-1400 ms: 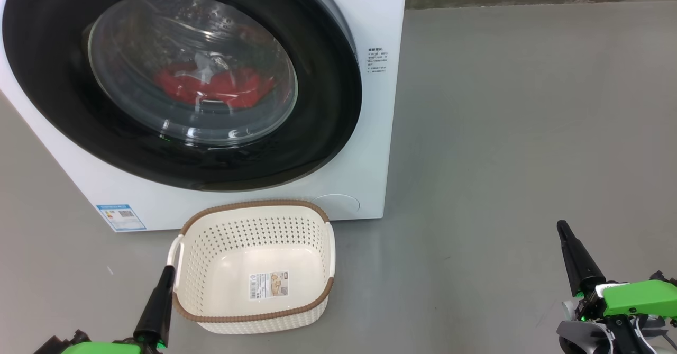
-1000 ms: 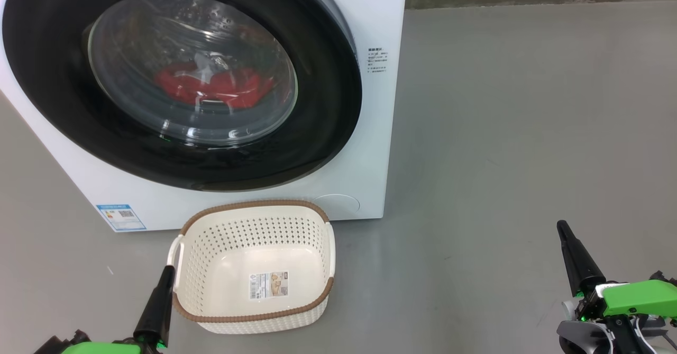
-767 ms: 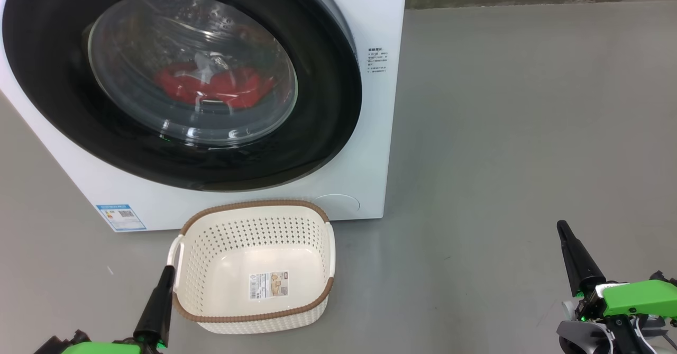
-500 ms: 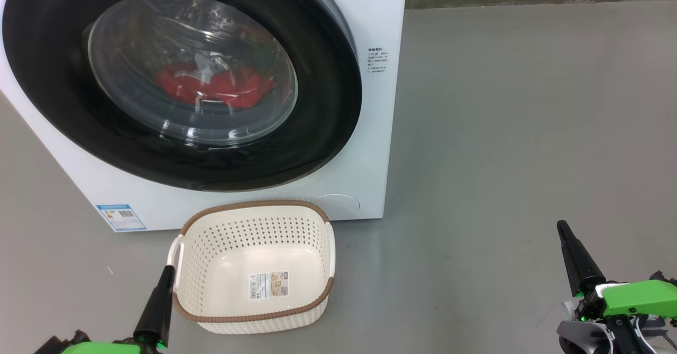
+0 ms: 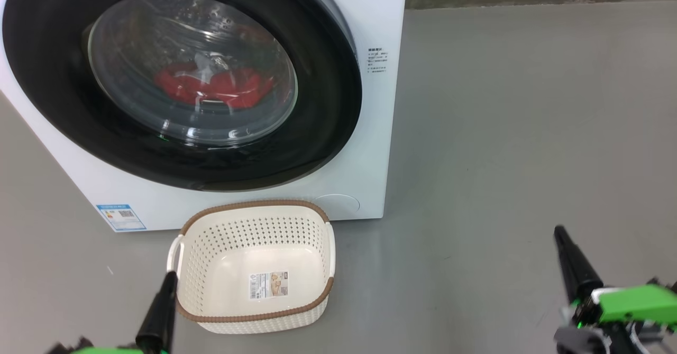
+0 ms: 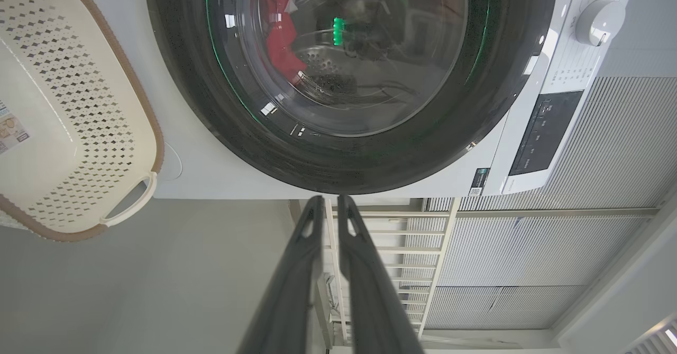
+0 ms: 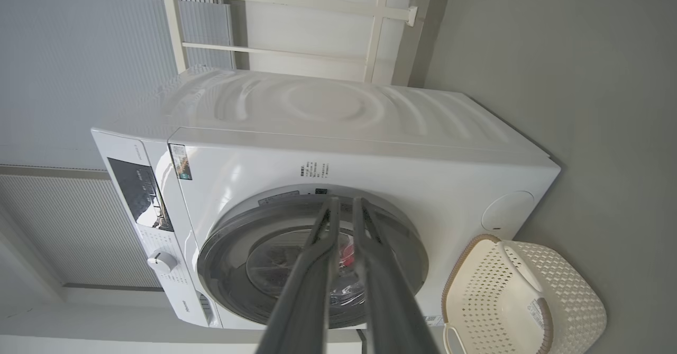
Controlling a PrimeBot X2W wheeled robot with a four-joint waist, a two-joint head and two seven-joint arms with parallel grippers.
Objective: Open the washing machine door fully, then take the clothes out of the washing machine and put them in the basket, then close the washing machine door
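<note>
Left hand [image 5: 169, 280] dipped slightly, fingers closed, just beside the basket [image 5: 254, 205].

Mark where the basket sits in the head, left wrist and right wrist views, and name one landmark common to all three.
Head view: basket at lower centre-left, on the floor before the washing machine.
Left wrist view: basket at the upper left, cut by the edge.
Right wrist view: basket in the lower right corner.
Shared landmark: the washing machine door, closed, red clothes behind its glass.
</note>
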